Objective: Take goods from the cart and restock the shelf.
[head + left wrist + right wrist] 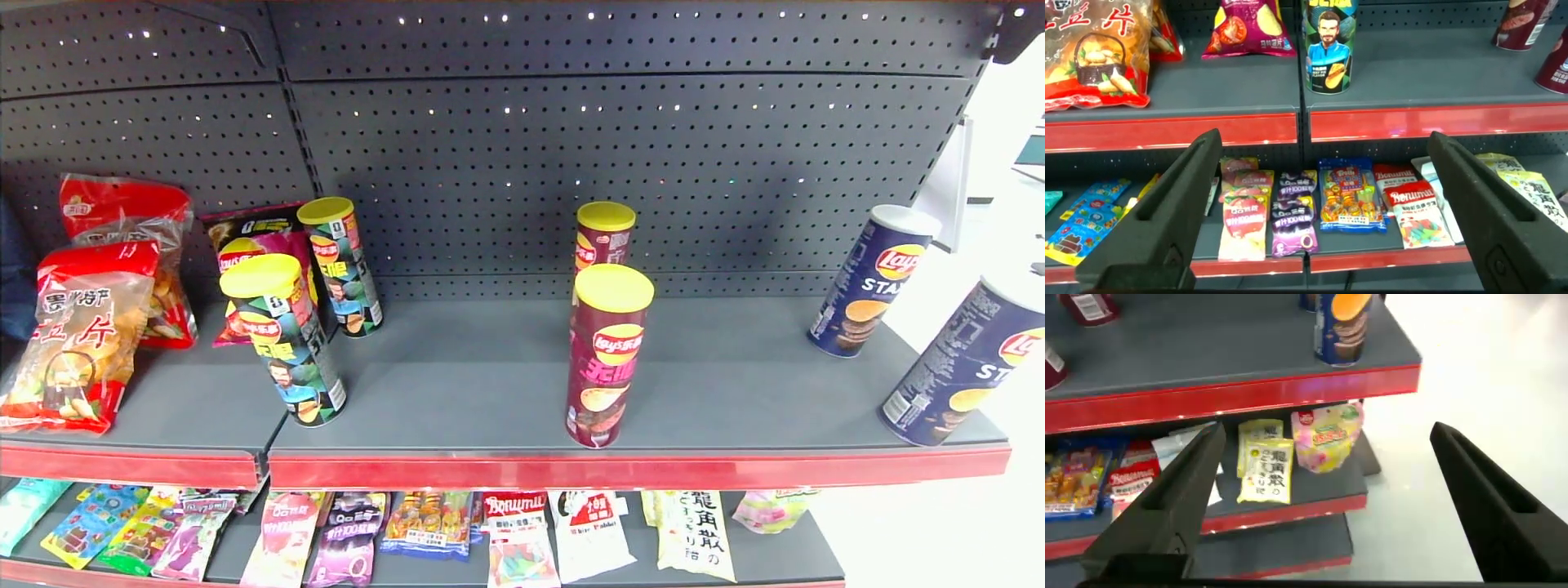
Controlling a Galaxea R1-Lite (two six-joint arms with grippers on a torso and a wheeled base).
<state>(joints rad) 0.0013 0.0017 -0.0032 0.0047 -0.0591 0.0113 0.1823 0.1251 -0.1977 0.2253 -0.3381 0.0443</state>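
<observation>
Left gripper (pixel 1324 137) and right gripper (pixel 1327 429) face the shelf (pixel 637 471), fingers (pixel 1167 220) wide apart and empty. 6 chip cans (pixel 608 359) stand on it.

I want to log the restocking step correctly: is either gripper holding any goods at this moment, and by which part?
Nothing is held. The left gripper and the right gripper are both open and empty.

The left gripper (pixel 1323 224) is held level, its jaws spread wide with nothing between them and its dark fingers (pixel 1167 216) pointing forward. The right gripper (pixel 1323 510) is likewise wide apart and empty.
</observation>
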